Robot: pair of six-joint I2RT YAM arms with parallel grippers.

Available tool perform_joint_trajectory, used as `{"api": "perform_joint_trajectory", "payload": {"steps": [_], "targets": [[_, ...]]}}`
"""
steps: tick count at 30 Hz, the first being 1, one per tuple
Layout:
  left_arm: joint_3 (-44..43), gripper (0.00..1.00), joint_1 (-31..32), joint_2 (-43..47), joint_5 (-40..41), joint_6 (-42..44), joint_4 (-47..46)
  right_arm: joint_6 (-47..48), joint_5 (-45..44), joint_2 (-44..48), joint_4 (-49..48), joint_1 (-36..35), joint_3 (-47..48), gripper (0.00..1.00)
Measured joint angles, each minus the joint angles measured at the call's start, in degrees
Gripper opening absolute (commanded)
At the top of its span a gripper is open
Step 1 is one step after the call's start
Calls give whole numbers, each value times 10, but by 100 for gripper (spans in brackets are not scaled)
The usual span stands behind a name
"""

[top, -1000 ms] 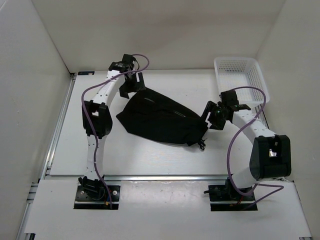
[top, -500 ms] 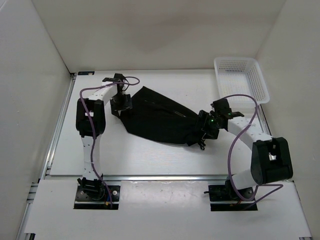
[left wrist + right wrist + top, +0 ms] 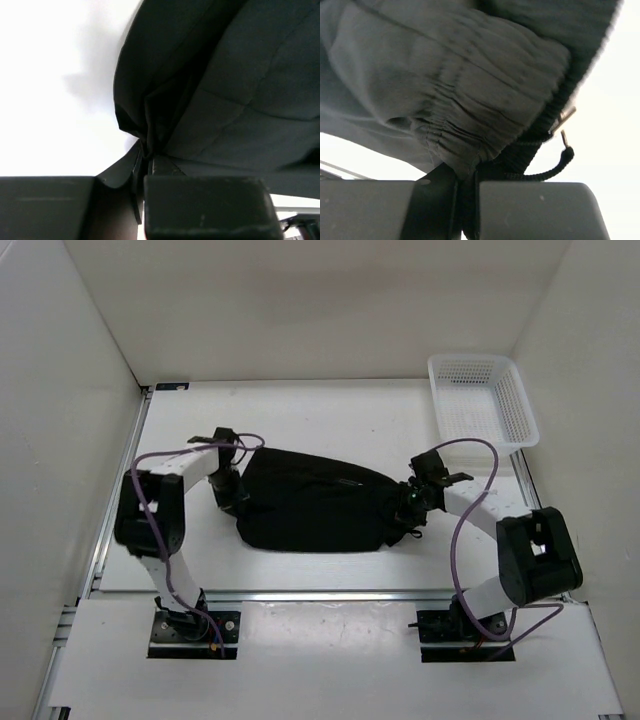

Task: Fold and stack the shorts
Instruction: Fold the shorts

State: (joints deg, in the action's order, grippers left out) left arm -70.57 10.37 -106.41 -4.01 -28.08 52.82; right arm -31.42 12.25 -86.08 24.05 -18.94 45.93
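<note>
Top external: left end effector (image 3: 229, 500) and right end effector (image 3: 406, 508) pinch opposite edges of the shorts (image 3: 310, 512), open table (image 3: 330, 420) around.

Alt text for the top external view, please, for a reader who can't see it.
Soft black fabric shorts stretch across the middle of a white table, pinched at one end by the left gripper and at the waistband end by the right gripper. A white mesh plastic basket sits at the table's far right corner.
</note>
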Motion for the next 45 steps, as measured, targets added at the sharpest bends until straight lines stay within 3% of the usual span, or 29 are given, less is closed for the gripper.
{"api": "perform_joint_trajectory", "payload": {"steps": [1,2,3,4,5,6,7,10,14,20,23,25,27,28,29,30,33,34,40,45], "targets": [[40,26,0,35,2,-9,0,2,-5,15,3,-2,-14,2],[75,43,0,69,2,-18,3,4,-9,32,11,-3,-27,11],[105,54,0,101,1,-26,10,5,-14,48,22,-5,-36,30],[124,68,0,127,1,-32,14,7,-20,61,33,-7,-42,68],[139,88,0,151,1,-43,21,9,-28,75,46,-10,-46,80],[144,94,0,169,1,-47,26,11,-34,85,55,-11,-47,86],[145,94,1,181,1,-53,27,16,-42,96,62,-12,-47,94],[125,92,7,202,15,-68,32,23,-70,122,89,-12,-40,95],[70,91,15,193,26,-69,34,28,-108,139,125,-12,-1,94],[4,91,28,124,30,-64,19,30,-143,139,131,-9,46,80],[-4,84,30,73,17,-57,10,27,-148,110,123,-6,59,73],[-7,74,30,46,8,-52,9,25,-148,85,115,-5,63,69],[-9,54,30,28,0,-49,8,21,-147,66,109,-4,64,59],[-9,43,30,25,-3,-47,7,20,-147,59,107,-4,64,54],[-10,18,30,23,-7,-43,7,17,-146,54,104,-4,64,50],[-13,10,30,23,-11,-44,7,18,-147,52,101,-4,64,37],[-28,10,31,23,-19,-35,4,14,-143,51,90,-4,64,13],[-32,10,31,23,-20,-34,2,13,-140,51,86,-4,64,0],[-34,10,34,40,-26,-32,-1,7,-132,58,73,-3,62,0],[-55,10,34,89,-26,-28,27,0,-140,122,82,-3,56,0]]}}
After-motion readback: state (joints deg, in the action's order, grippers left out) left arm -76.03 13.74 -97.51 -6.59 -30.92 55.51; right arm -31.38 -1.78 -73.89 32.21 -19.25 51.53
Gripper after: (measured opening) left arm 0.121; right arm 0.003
